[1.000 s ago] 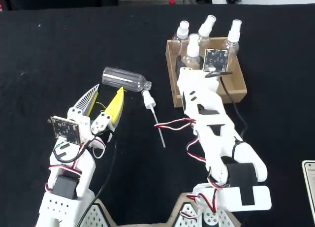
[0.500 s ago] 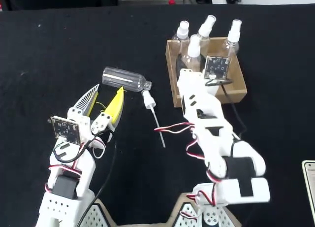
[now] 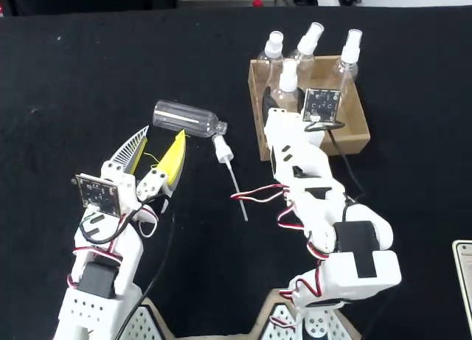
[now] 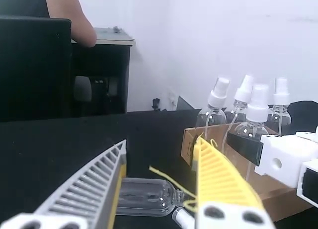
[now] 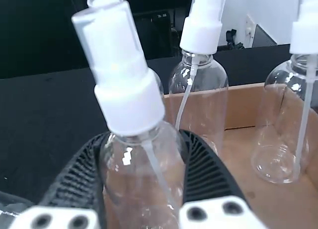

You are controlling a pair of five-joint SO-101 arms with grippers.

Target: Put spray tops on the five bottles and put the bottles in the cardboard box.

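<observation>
**Markings.** A dark patch on the left wall of the open brown cardboard box is too small to read.

**Right gripper**. Its black ribbed fingers are clamped on the body of a clear plastic bottle with a white spray top. This bottle stands in the near-left part of the box and tilts slightly. The arm hides its lower half in the high view.

**Box contents.** Three more clear capped bottles stand along the far wall, apart from the held one. Bare floor shows between them.

**Left gripper**. The grey and yellow fingers are about half open and hold nothing. They point at the uncapped clear bottle lying on its side, close to it but not touching.

**Loose part.** A white spray top with a long dip tube lies just beside that bottle's neck. I cannot tell whether they touch.

**Clearance.** The black table is open to the far left. A pale flat object at the near-right edge is cut off and cannot be identified.
</observation>
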